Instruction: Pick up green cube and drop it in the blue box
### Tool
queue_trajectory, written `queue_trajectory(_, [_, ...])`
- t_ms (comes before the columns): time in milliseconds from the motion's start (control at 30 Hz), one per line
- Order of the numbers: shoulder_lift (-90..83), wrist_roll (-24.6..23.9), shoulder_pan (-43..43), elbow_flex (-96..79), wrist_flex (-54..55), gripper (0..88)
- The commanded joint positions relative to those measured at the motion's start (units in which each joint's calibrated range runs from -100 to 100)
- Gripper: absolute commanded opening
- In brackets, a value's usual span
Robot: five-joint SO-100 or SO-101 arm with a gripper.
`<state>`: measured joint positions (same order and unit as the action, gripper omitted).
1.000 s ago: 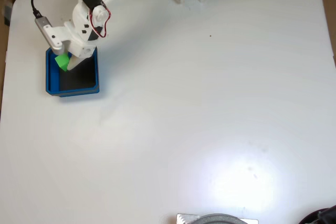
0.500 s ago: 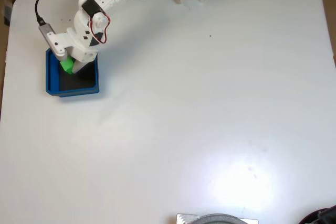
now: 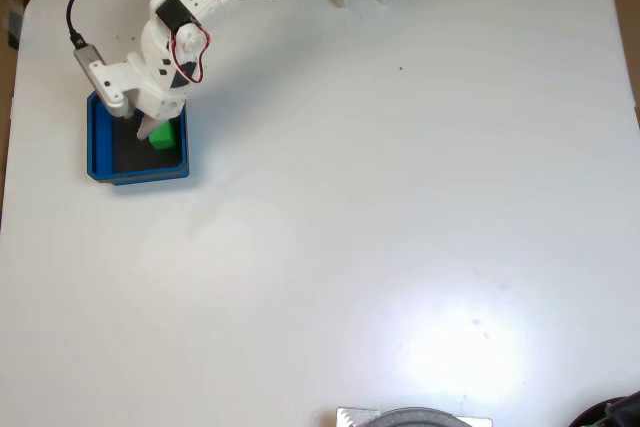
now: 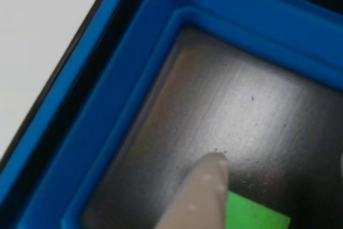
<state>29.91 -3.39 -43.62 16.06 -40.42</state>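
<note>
Fixed view: green cube [image 3: 163, 135] rests on the blue box [image 3: 98, 152] floor, directly beneath the released end effector [image 3: 150, 127].

Cube [image 3: 164, 134] in box [image 3: 97, 147], top-right part, fixed view; pincer [image 3: 146, 128] just left.
</note>
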Motion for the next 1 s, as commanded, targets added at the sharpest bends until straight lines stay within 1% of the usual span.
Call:
queue_trajectory(0, [-2.1,-0.1,-0.4,3.9,0.3,21.7])
queue_trajectory(333, [-3.9,0.2,-0.4,3.7,0.2,20.8])
queue_trajectory(667, [-16.8,-0.1,-0.1,1.0,-0.1,20.3])
queue_trajectory(767, [-19.7,-0.1,-0.1,0.4,-0.1,17.4])
queue_trajectory(967, [-25.1,-0.1,-0.4,-0.1,-0.2,6.8])
